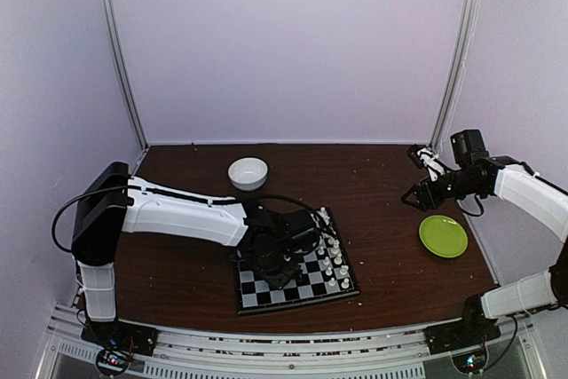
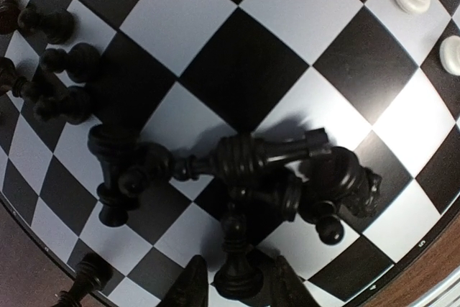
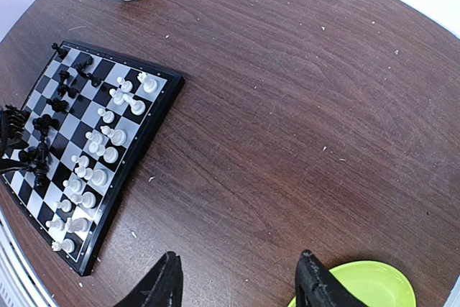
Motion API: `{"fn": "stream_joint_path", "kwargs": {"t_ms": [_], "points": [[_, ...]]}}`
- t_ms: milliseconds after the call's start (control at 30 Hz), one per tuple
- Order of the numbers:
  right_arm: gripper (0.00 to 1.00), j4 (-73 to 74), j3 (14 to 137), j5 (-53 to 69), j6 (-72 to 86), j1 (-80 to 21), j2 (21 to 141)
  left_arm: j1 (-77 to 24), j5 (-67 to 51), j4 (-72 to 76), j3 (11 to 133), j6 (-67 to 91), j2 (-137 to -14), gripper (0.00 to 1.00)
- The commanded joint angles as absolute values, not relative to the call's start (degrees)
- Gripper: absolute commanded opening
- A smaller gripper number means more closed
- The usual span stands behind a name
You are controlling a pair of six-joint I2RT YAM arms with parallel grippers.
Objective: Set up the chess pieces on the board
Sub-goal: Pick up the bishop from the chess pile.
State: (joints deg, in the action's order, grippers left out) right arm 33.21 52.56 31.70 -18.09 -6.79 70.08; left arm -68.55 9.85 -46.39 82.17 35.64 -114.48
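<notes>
Work remains: white pieces (image 3: 100, 156) stand in rows, black pieces (image 2: 287, 170) lie heaped just ahead of your left pincer (image 2: 237, 278), which straddles one; grip unclear.

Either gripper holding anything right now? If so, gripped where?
The right gripper is open and empty. The left gripper brackets the base end of a black chess piece on the board; whether it's actually gripped cannot be told.
</notes>
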Motion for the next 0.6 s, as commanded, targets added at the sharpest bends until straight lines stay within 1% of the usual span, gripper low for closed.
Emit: {"fn": "stream_joint_path", "kwargs": {"t_ms": [0,300,567], "points": [[0.54,33.4,52.2,32.1,-18.7,-7.2,69.5,-67.9,8.1,-44.7,81.2,35.4,-115.3,0.29],[0.54,33.4,52.1,32.1,-18.6,-7.2,69.4,-67.9,7.9,-45.1,81.1,34.7,-115.5,0.21],[0.54,33.6,52.2,31.0,-18.9,-7.2,68.9,-67.9,11.3,-48.1,80.3,33.0,-112.9,0.15]]}}
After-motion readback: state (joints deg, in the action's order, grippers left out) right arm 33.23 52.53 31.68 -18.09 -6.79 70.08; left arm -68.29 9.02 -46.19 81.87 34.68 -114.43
